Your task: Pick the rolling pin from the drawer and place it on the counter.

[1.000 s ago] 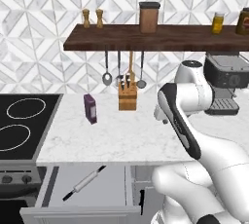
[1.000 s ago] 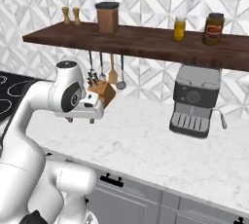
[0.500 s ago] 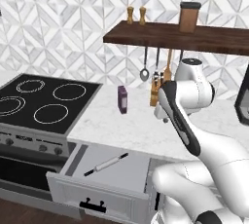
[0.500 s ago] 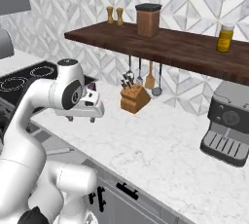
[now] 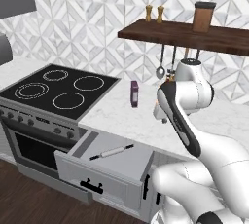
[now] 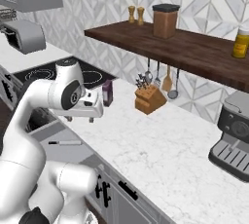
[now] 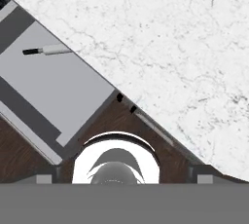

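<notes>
The rolling pin [image 5: 112, 151] lies at a slant on the floor of the open drawer [image 5: 99, 179], a slim pale cylinder with dark handle ends. It also appears from the other side as the rolling pin [image 6: 65, 142] inside the drawer [image 6: 51, 131]. My gripper [image 6: 79, 120] hangs above the front edge of the white marble counter [image 6: 155, 145], higher than the drawer and to its right. Its fingers stand apart, open, with nothing between them. The hand view looks straight down: rolling pin [image 7: 48, 50] at upper left in the drawer [image 7: 68, 89], counter [image 7: 170, 38] across the upper right.
A black cooktop [image 5: 58, 89] and oven stand left of the drawer. A purple box [image 5: 134, 94] stands on the counter behind my arm. Further right are a knife block [image 6: 150, 99], hanging utensils, a coffee machine [image 6: 233, 140] and the brown shelf [image 6: 185, 47] overhead.
The whole scene has slid right in both base views: the base has turned left. The cooktop and open drawer now sit nearer the middle. The arm holds the same pose.
</notes>
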Tool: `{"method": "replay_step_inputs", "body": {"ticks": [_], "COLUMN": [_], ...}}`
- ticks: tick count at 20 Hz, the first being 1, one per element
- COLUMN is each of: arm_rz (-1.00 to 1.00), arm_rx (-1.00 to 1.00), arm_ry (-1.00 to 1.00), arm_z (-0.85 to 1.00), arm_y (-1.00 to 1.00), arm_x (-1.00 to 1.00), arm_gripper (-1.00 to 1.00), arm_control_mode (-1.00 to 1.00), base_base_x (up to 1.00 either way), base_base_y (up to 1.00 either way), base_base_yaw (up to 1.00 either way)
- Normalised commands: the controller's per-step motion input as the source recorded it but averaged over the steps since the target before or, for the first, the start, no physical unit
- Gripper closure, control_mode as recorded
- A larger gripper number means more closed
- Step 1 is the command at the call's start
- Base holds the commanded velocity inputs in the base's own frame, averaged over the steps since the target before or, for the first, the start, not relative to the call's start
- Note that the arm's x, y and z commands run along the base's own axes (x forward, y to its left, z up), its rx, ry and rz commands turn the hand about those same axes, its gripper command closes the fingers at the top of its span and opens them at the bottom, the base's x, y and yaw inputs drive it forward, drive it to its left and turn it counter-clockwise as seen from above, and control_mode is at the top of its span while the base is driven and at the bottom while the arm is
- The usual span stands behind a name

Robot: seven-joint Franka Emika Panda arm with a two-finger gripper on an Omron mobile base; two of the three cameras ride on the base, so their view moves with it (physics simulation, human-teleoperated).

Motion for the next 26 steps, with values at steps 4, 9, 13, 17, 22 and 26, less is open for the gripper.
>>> {"method": "replay_step_inputs", "body": {"ticks": [4,9,13,17,22,26], "arm_rz": [0.05,0.03,0.02,0.0,-0.12,-0.35], "arm_rx": [-0.02,-0.01,0.0,0.0,0.01,0.05], "arm_ry": [0.0,0.0,0.0,0.02,0.03,0.0], "arm_z": [-0.39,-0.51,-0.47,-0.47,-0.41,-0.39], "arm_y": [0.37,0.51,0.7,0.72,0.74,0.65], "arm_x": [0.0,0.0,0.06,0.1,0.36,0.41], "arm_gripper": [-1.0,-1.0,-1.0,-1.0,-1.0,-1.0], "arm_control_mode": [-1.0,-1.0,-1.0,-1.0,-1.0,-1.0], "base_base_x": [0.0,0.0,0.0,0.0,0.0,0.0], "base_base_y": [0.1,0.0,0.0,0.0,0.0,0.0], "base_base_yaw": [0.04,0.0,0.0,0.0,0.0,0.0]}}
